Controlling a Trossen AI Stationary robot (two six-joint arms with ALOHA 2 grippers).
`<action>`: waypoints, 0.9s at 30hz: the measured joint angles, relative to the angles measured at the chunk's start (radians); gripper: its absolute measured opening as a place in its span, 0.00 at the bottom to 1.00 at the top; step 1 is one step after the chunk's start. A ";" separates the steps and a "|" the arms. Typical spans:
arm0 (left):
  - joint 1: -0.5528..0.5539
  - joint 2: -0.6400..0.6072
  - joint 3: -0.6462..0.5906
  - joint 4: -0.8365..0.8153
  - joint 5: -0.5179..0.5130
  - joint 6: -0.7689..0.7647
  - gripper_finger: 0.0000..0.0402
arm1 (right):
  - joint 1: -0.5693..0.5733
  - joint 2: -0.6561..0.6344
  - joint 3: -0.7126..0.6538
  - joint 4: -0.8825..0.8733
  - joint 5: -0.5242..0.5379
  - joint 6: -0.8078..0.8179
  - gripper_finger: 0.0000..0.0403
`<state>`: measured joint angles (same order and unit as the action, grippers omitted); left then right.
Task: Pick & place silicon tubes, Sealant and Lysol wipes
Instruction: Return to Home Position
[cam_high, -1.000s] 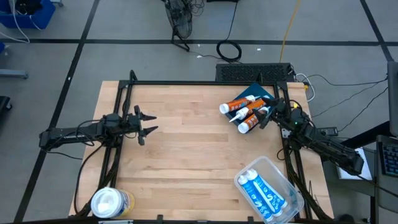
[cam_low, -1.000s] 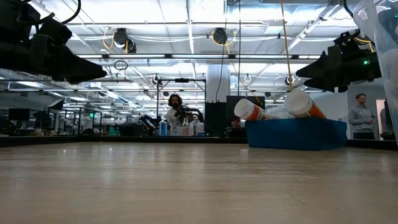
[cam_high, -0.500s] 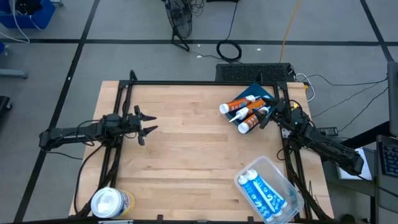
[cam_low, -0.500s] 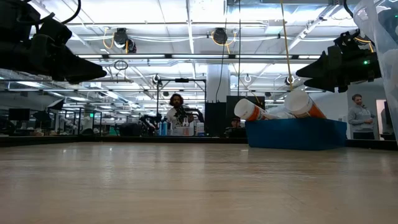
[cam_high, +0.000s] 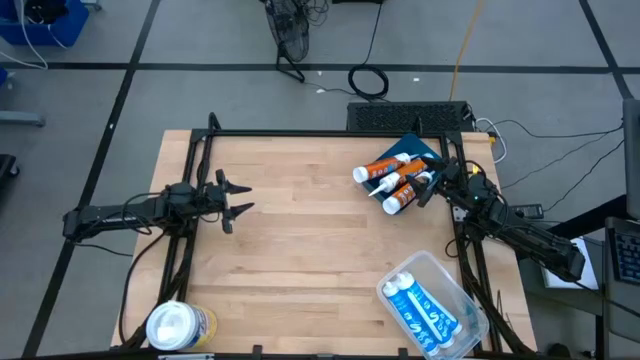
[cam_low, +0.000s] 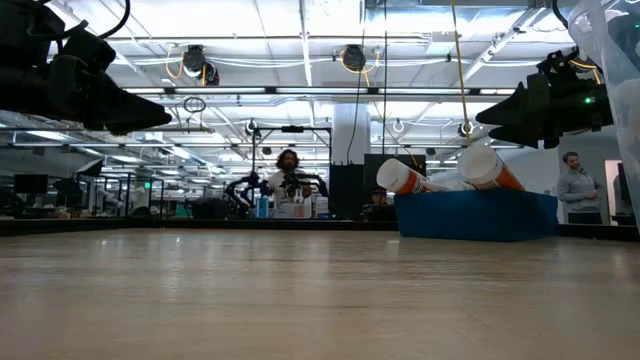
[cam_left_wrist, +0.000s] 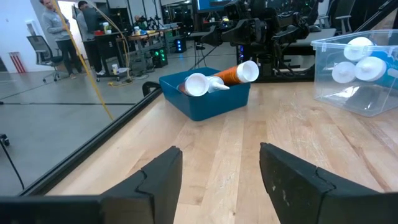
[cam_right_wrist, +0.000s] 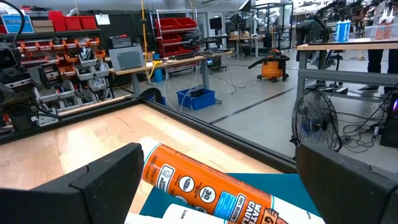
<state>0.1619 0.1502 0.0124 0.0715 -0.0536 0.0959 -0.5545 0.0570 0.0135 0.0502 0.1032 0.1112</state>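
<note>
In the high view, the left end effector (cam_high: 245, 197) is hovering over the left part of the desk (cam_high: 310, 250), fingers spread and holding nothing, well apart from every task item. The right end effector (cam_high: 425, 188) is hanging open and empty just beside the blue bin (cam_high: 415, 145), where the orange sealant tubes (cam_high: 390, 170) are lying piled with their capped ends overhanging the rim. The blue tubes (cam_high: 420, 310) are lying side by side in the transparent bin (cam_high: 470, 300) at the near right corner. The Lysol wipes (cam_high: 178, 327) are standing upright at the near left corner, outside both bins, apparently yet to be placed. In the low view, the piled tubes are rising above the bin wall, so the right arm is likely needing to lift clear before retracting; two people (cam_low: 288, 172) are showing in the room behind. In the left wrist view, bare desk is lying between the parted fingers (cam_left_wrist: 155, 180). In the right wrist view, one orange tube is lying directly ahead, untouched, and a floor fan (cam_right_wrist: 317, 121) is standing beyond the desk.
</note>
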 joint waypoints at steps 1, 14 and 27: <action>0.000 0.000 0.000 0.000 0.000 0.000 0.54 | 0.000 0.000 0.000 0.000 0.000 0.000 0.98; 0.000 0.000 0.000 0.000 0.000 0.000 0.49 | 0.000 0.000 0.000 0.000 0.000 0.000 0.98; 0.000 0.000 0.000 0.000 0.000 0.000 0.51 | 0.000 0.000 0.000 0.000 0.000 0.000 0.98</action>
<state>0.1619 0.1505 0.0124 0.0714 -0.0536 0.0959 -0.5544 0.0572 0.0137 0.0505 0.1032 0.1112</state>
